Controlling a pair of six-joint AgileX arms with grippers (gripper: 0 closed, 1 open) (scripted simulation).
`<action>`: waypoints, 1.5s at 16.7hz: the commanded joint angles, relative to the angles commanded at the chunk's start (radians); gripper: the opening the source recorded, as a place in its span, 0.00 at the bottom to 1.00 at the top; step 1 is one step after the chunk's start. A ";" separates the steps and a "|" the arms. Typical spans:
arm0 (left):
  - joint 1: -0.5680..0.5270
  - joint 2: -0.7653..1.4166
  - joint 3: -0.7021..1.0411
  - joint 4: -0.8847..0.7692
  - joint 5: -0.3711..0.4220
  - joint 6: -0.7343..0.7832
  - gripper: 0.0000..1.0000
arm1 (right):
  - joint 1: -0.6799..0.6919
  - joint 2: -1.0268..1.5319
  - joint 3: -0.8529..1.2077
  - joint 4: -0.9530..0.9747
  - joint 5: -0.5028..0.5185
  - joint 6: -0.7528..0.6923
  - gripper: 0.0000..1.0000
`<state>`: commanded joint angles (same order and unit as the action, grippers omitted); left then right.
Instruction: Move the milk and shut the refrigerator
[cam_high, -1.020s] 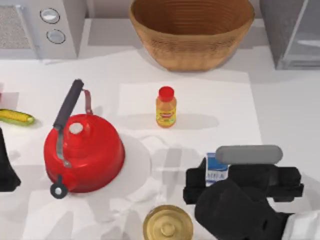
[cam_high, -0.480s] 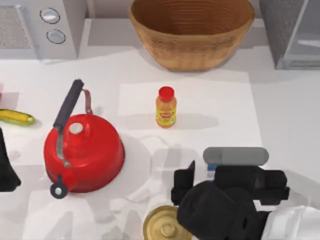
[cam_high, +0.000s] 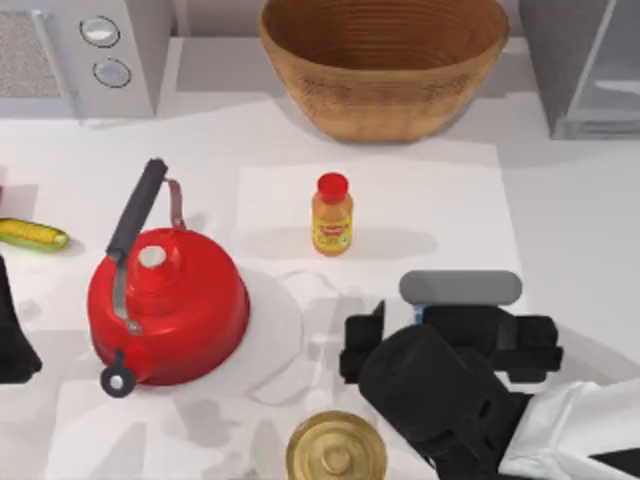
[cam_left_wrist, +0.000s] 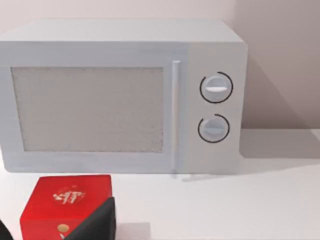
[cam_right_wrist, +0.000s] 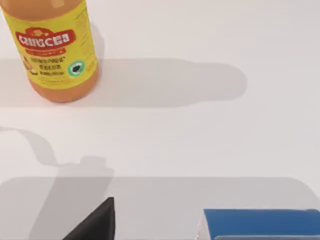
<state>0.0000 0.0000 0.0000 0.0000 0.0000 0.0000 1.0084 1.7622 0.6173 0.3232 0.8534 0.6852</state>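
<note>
Right claw: the right gripper (cam_high: 450, 335) hangs low over the front right part of the table (cam_high: 570, 230), its jaws released and spread wide; in the right wrist view one dark finger (cam_right_wrist: 95, 222) stands clearly apart from the carton.
Milk: the milk (cam_high: 420, 315) sits under the right gripper, between its spread fingers, with a sliver of blue showing from above. The right wrist view shows its blue top (cam_right_wrist: 260, 222) just below the camera. Whether the far finger touches it cannot be told.
Refrigerator: the refrigerator (cam_high: 580, 70) stands at the table's far right corner, well apart from the milk, with its pale interior in view.
Juice: an orange juice bottle (cam_high: 332, 215) with a red cap stands upright at mid-table, near the right gripper and behind it.
Left claw: the left gripper (cam_left_wrist: 50, 231) is parked at the table's left edge with its jaws apart. It faces a small red box (cam_left_wrist: 65, 205) and the grey microwave (cam_left_wrist: 125, 95) behind it.
Kettle: a red kettle (cam_high: 170, 305) with a dark handle sits at front left.
Basket: a woven basket (cam_high: 385, 65) stands at the back centre, between the microwave and the refrigerator.
Corn: a corn cob (cam_high: 32, 234) lies at the left edge.
Can: a gold-topped can (cam_high: 336, 450) stands at the front edge, just beside the right arm.
</note>
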 joint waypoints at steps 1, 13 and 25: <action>0.000 0.000 0.000 0.000 0.000 0.000 1.00 | -0.003 0.011 -0.001 0.013 -0.002 -0.003 1.00; 0.000 0.000 0.000 0.000 0.000 0.000 1.00 | -0.003 0.014 -0.001 0.016 -0.003 -0.004 0.40; 0.000 0.000 0.000 0.000 0.000 0.000 1.00 | -0.003 0.014 -0.001 0.016 -0.003 -0.004 0.00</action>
<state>0.0000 0.0000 0.0000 0.0000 0.0000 0.0000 1.0052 1.7759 0.6164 0.3391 0.8507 0.6810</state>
